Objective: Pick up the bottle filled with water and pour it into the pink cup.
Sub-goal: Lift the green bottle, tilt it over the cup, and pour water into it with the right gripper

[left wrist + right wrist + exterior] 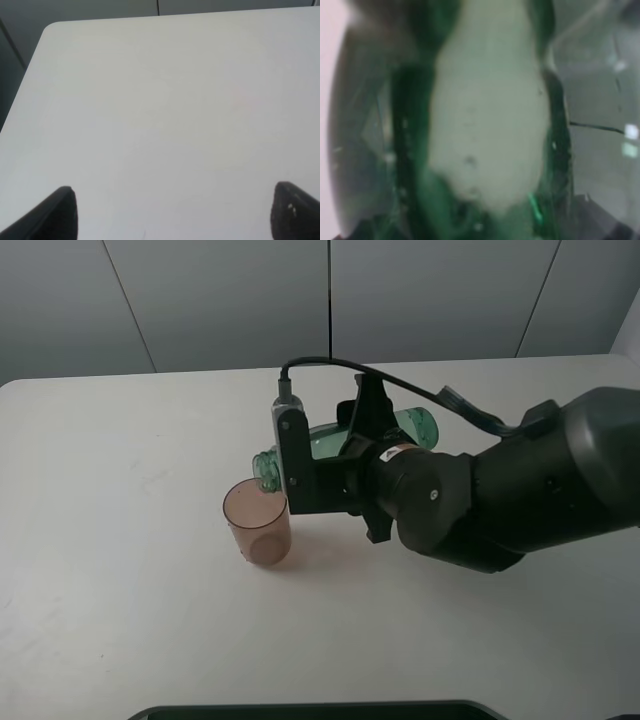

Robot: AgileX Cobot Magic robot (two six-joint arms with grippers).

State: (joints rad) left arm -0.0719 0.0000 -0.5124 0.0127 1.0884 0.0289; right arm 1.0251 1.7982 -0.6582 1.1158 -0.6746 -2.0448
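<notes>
The green-tinted bottle (pixel 325 440) lies tipped on its side above the table. Its open neck (pixel 266 465) points left and down over the rim of the pink cup (pixel 258 523). My right gripper (pixel 350 445) is shut on the bottle's middle, and the wrist camera block hides part of the bottle. The cup stands upright on the table. In the right wrist view the bottle (pixel 485 125) fills the picture as a green blur. My left gripper (pixel 175 215) is open over bare table, with only its two dark fingertips (pixel 60 215) showing. It is out of the exterior high view.
The white table (pixel 120 540) runs back to grey wall panels (pixel 220 300). A dark object (pixel 320 710) sits at the table's front edge. The right arm's bulky body (pixel 500 490) covers the right half. The table's corner (pixel 47 30) shows in the left wrist view.
</notes>
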